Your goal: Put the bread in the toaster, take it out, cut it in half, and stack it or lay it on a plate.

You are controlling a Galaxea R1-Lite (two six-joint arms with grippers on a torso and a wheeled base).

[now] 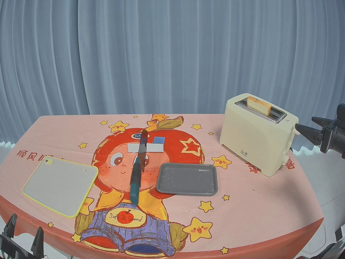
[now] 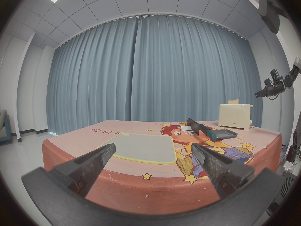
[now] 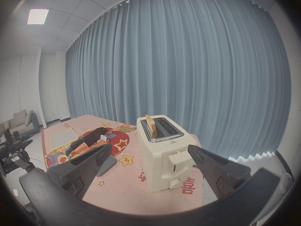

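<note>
A slice of bread stands upright in one slot of the cream toaster at the table's right. My right gripper is open, level with the toaster's lever and just off its right end. A grey plate lies mid-table. A knife with a teal handle rests against a small white and blue block. The cutting board lies at the left. My left gripper is open, below the table's front left edge.
A pink cartoon tablecloth covers the table. Grey curtains hang behind it. Bare cloth lies between the plate and the toaster and along the front edge.
</note>
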